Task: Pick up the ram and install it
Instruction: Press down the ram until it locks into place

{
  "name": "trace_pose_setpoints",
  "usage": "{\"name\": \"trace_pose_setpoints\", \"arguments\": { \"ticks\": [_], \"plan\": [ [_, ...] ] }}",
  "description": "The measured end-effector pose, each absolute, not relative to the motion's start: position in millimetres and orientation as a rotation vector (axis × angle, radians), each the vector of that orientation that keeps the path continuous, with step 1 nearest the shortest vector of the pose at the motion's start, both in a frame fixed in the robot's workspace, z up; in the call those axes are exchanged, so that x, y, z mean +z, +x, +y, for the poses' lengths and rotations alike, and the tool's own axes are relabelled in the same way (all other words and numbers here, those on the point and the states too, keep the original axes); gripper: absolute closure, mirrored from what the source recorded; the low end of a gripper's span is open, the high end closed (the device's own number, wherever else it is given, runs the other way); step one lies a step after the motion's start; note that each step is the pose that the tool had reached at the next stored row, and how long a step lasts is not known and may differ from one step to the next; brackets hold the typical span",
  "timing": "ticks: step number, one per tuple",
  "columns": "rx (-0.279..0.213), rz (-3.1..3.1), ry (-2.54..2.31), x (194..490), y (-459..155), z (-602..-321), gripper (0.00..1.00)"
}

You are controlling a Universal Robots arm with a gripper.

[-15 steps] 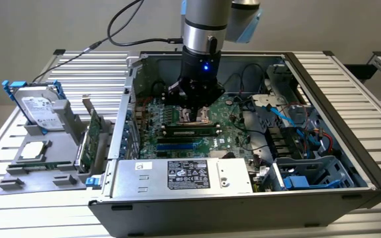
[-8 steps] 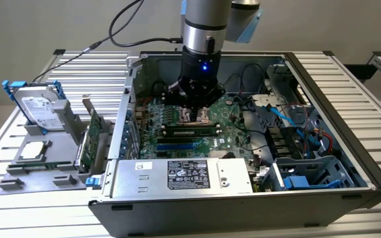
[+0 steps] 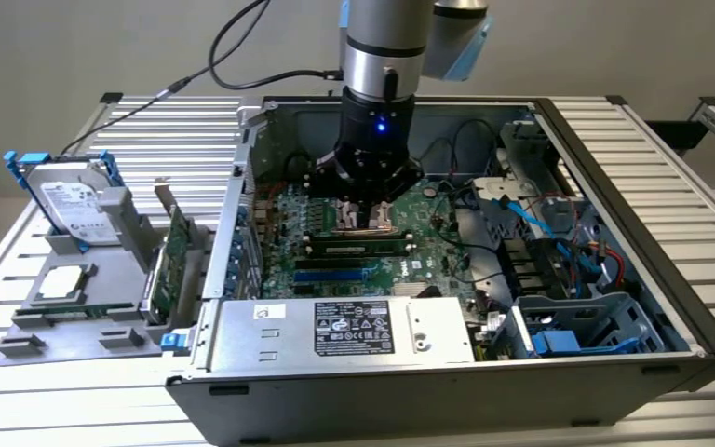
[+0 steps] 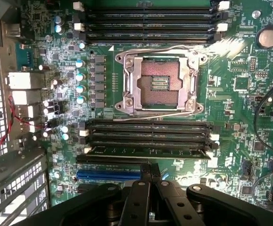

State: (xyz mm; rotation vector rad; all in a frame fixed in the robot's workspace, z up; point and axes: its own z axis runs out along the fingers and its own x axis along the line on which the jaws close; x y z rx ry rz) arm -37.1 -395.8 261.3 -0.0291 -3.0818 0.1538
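Note:
The ram (image 3: 357, 248) is a thin green stick with dark chips. It sits edge-up in a motherboard memory slot inside the open computer case (image 3: 606, 186). In the wrist view the ram (image 4: 148, 151) fills the slot of the lower bank closest to my fingers. My gripper (image 3: 365, 216) hangs straight down just above the board, between the processor socket (image 4: 157, 82) and that slot. My gripper (image 4: 148, 168) is shut, its two black fingers pressed together with nothing between them, their tips just short of the ram's top edge.
A silver power supply (image 3: 339, 328) lies at the case's front edge. Blue drive cages and cables (image 3: 575, 326) crowd the exterior view's right. Outside the case, on the exterior view's left, a hard drive (image 3: 78, 200) stands in a grey holder beside a green expansion card (image 3: 174, 251).

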Motion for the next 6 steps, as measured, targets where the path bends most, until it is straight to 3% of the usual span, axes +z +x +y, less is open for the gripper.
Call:
{"name": "trace_pose_setpoints", "arguments": {
  "ticks": [6],
  "plan": [
    [0.153, -3.082, -0.036, 261.3, -37.1, -395.8, 0.89]
  ]
}}
